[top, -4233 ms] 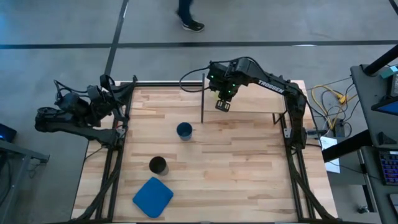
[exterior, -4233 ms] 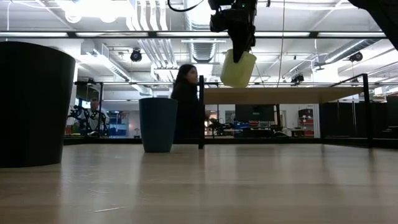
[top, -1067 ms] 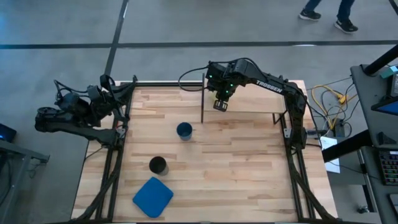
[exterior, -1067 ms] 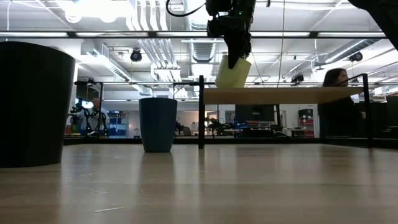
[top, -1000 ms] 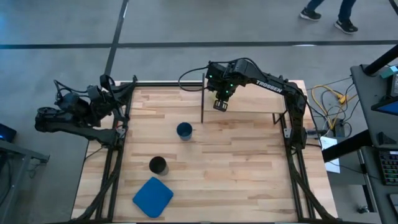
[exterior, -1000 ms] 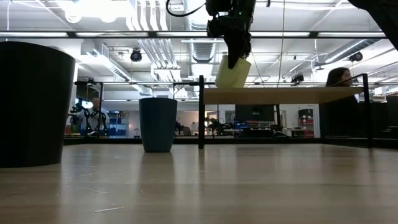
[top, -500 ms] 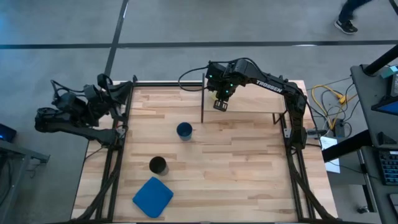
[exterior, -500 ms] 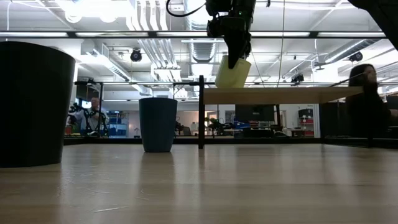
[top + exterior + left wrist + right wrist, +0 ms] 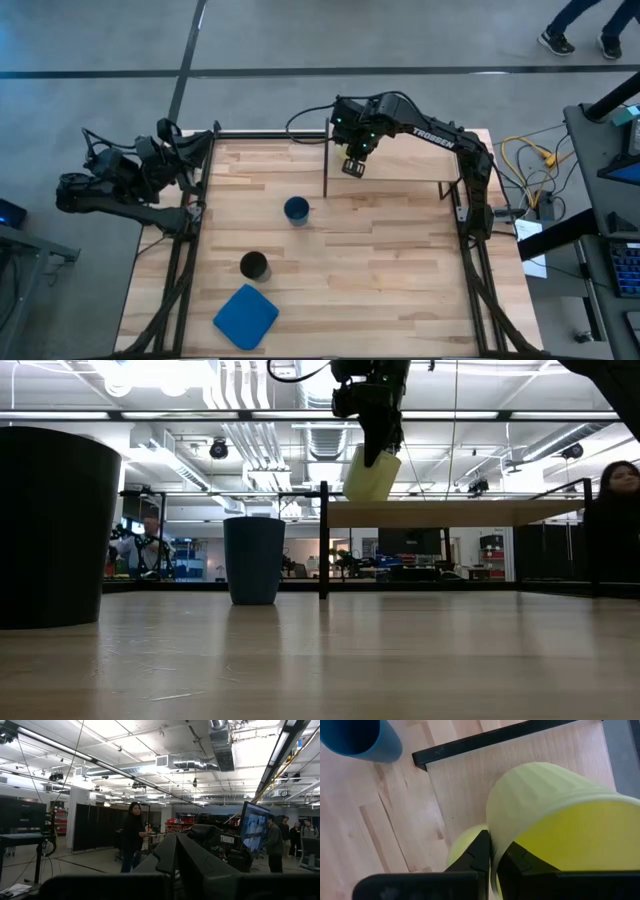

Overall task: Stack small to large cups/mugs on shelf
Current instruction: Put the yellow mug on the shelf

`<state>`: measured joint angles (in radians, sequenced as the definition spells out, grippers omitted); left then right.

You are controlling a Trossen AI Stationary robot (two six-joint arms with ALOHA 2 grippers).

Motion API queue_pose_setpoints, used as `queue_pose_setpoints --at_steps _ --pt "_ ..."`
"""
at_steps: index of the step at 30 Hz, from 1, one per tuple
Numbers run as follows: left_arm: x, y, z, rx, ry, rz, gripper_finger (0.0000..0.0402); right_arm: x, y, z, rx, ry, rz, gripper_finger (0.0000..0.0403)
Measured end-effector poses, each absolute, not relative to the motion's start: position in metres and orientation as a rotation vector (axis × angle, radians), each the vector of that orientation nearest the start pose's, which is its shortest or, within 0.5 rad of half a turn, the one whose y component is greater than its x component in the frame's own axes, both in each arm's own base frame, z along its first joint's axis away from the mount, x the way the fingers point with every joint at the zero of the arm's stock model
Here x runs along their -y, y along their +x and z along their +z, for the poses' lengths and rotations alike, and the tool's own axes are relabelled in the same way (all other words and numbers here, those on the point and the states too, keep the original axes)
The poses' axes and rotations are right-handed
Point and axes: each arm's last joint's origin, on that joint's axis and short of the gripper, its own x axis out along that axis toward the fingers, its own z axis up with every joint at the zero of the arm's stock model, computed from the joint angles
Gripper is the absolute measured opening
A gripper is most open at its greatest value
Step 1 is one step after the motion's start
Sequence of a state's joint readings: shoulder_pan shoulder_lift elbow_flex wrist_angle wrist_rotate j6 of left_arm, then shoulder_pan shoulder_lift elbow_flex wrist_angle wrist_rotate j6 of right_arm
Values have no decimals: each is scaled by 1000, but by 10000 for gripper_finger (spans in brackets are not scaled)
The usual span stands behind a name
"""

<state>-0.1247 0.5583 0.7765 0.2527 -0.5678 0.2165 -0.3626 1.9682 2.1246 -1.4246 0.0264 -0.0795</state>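
My right gripper (image 9: 352,166) is shut on a yellow mug (image 9: 372,475) over the near left corner of the light wooden shelf (image 9: 410,160). The mug hangs tilted, with its base just at the shelf top (image 9: 450,514); whether it touches, I cannot tell. A dark blue cup (image 9: 296,210) stands upright on the table in front of the shelf. A taller black cup (image 9: 254,265) stands nearer the front left. My left gripper (image 9: 176,852) is shut and empty, parked off the table's left edge. My right gripper holds the yellow mug by its rim wall (image 9: 492,827), one finger inside the mug and one outside, next to a rounded yellow part (image 9: 462,845) that may be the handle. The fingers come from above, pointing down. The mug hangs tilted below them.
A flat blue cloth (image 9: 246,315) lies at the table's front left. A thin dark post (image 9: 323,540) stands at the shelf's left end. Bare tabletop (image 9: 400,270) lies in front of the shelf. A person (image 9: 618,510) is in the room behind the table.
My right gripper has crept slightly toward the table's left edge with the yellow mug. The mug stays tilted and low over the shelf's left end.
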Motion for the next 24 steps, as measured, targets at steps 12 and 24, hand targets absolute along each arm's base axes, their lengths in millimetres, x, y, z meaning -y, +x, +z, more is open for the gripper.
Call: queue_pose_setpoints --at_steps 12,24 --pt "-2 107 396 393 50 480 1 136 357 352 -1281 177 -293 13" --pt "-2 107 396 393 50 480 1 136 357 352 -1273 199 -310 13"
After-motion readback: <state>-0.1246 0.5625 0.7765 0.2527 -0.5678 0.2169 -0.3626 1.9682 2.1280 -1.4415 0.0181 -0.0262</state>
